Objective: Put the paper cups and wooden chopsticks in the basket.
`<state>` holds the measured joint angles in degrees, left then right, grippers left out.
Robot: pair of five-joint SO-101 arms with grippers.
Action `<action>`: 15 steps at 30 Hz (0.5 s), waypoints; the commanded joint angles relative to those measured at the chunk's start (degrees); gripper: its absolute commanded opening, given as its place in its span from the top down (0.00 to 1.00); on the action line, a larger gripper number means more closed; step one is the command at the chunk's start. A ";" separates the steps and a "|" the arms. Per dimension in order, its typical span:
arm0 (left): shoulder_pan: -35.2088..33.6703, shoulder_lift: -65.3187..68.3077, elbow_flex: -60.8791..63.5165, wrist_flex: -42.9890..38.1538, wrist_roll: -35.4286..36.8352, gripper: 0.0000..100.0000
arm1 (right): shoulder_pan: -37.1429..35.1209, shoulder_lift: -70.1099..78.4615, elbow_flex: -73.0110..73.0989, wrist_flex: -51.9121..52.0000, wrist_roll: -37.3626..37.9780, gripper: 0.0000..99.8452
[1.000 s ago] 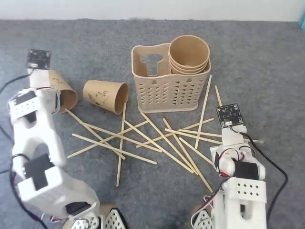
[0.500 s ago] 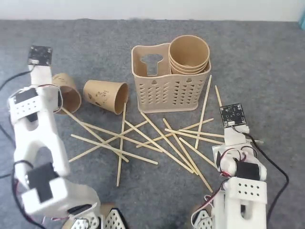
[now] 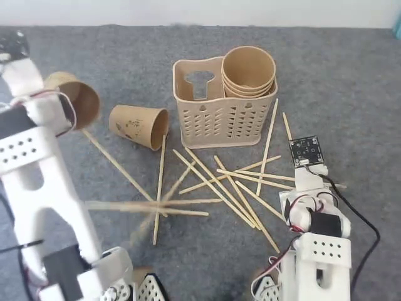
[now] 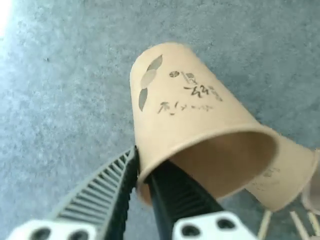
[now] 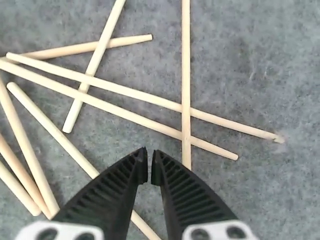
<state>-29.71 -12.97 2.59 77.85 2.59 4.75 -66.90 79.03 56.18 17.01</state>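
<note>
My left gripper is shut on the rim of a brown paper cup, one finger inside it and one outside. In the high view this cup hangs tilted above the carpet at the far left. A second paper cup lies on its side left of the beige basket. Stacked cups stand in the basket's right compartment. Wooden chopsticks lie scattered in front of the basket. My right gripper is shut and holds nothing, low over a few crossed chopsticks.
The basket's left compartment holds nothing. One chopstick leans against the basket's right front. Grey carpet covers the table, with free room on the right and at the back.
The left arm has lifted the cup off the carpet and swung up and to the left. Some chopsticks at the left got knocked and shifted. The right arm has stayed still.
</note>
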 commanded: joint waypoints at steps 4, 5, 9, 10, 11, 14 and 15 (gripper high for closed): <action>0.35 14.86 -21.32 14.68 8.79 0.99 | 0.84 -0.13 -0.26 -0.75 -0.09 0.97; 0.26 18.11 -24.48 16.70 9.76 0.99 | 0.84 -0.13 -0.26 -0.66 0.00 0.97; -0.44 29.45 -37.49 22.77 13.98 0.99 | 0.84 -0.13 -0.26 -0.66 0.00 0.97; -0.53 31.56 -40.04 22.77 14.59 0.99 | 0.84 -0.13 -0.26 -0.66 0.00 0.97; -0.70 32.88 -41.80 22.68 14.95 0.99 | 0.84 -0.13 -0.26 -0.75 0.00 0.97; -0.88 34.55 -43.74 22.68 15.21 0.99 | 0.84 -0.13 -0.18 -0.84 0.00 0.97; -0.79 34.55 -43.74 22.68 15.30 0.99 | 0.84 -0.13 -0.18 -0.84 0.00 0.97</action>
<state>-29.98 22.20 -37.05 98.42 17.01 4.84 -66.90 79.03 56.18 17.01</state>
